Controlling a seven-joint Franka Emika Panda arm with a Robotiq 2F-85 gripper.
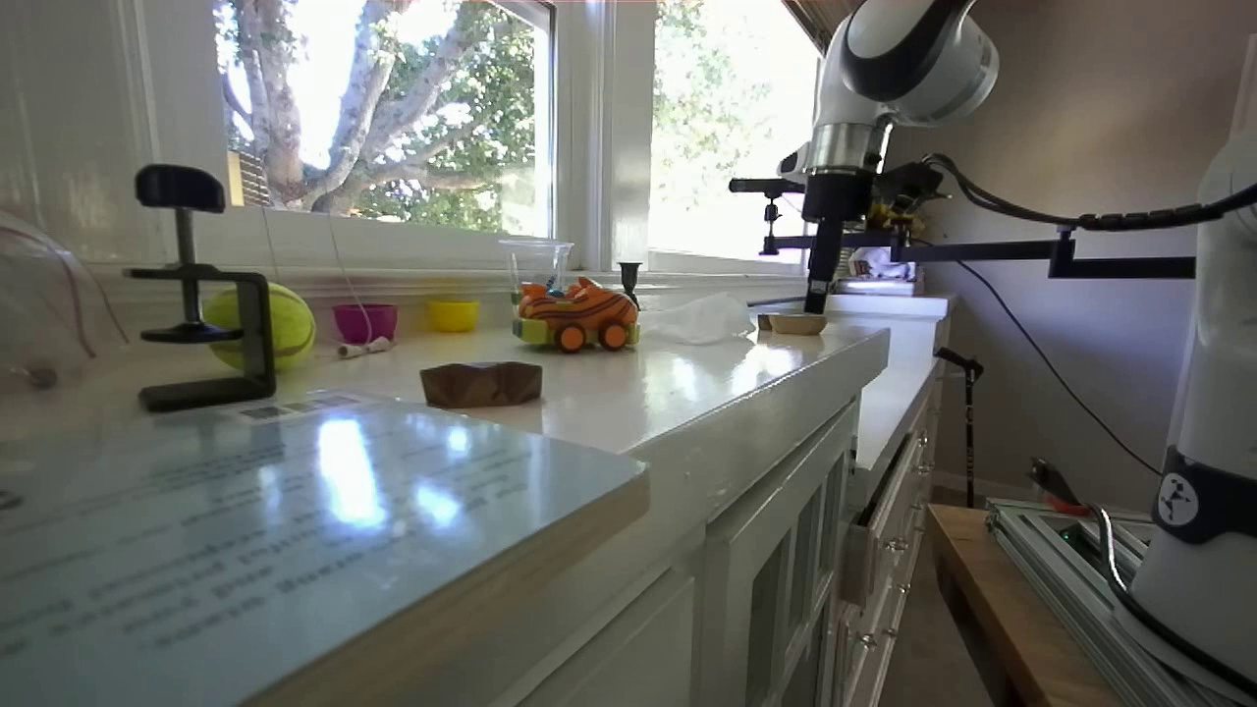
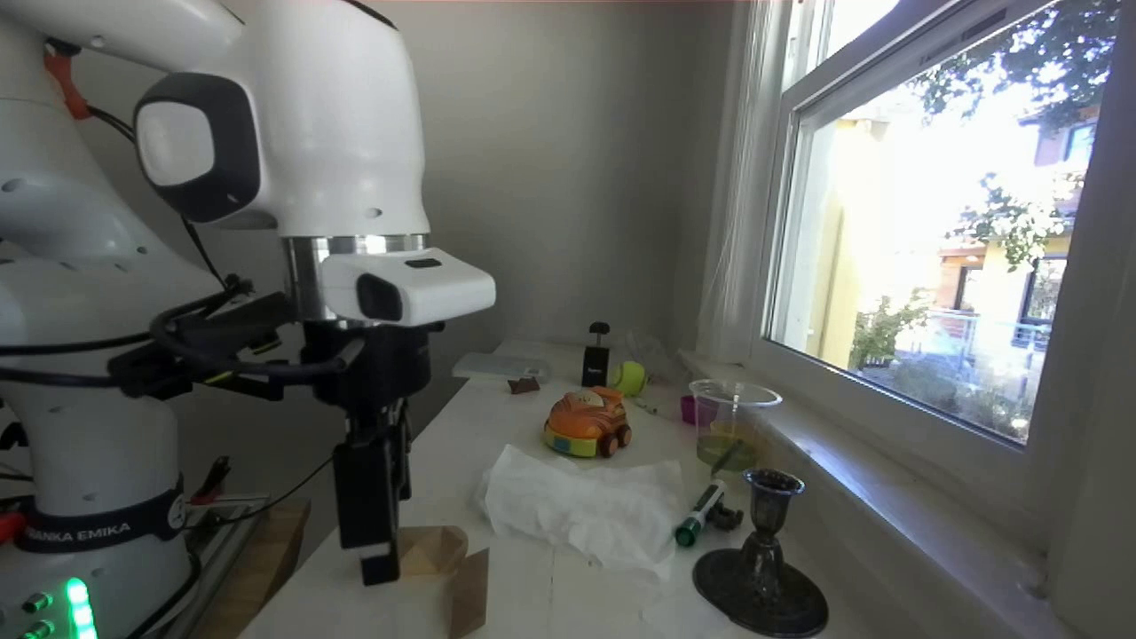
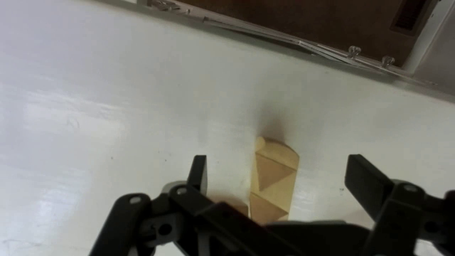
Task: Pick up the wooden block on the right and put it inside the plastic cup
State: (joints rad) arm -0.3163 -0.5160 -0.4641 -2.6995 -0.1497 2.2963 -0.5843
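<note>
Your jaws stand parted wide, low over the white tabletop (image 2: pixel 524 595). The wooden block (image 3: pixel 273 181) rests between them, a gap showing on either side in the wrist view; whether the jaws touch the surface cannot be told. A darker brown piece (image 2: pixel 470 595) lies just beside your block. Farther out you have a crumpled white sheet (image 2: pixel 581 506), an orange toy car (image 1: pixel 579 319) and, well apart, the magenta plastic cup (image 1: pixel 365 322) near the window (image 1: pixel 393 118). Surface finish: glossy, glare in patches. A plain grey wall (image 2: pixel 568 177) stands beyond. Obscured: in the wrist view, one end of your block and much of the brown piece are covered. In an exterior view, a clear cup (image 2: pixel 745 410) stands partly before the magenta one. Print on the board (image 1: pixel 295 511), itself cut off at the edge of view, is illegible.
</note>
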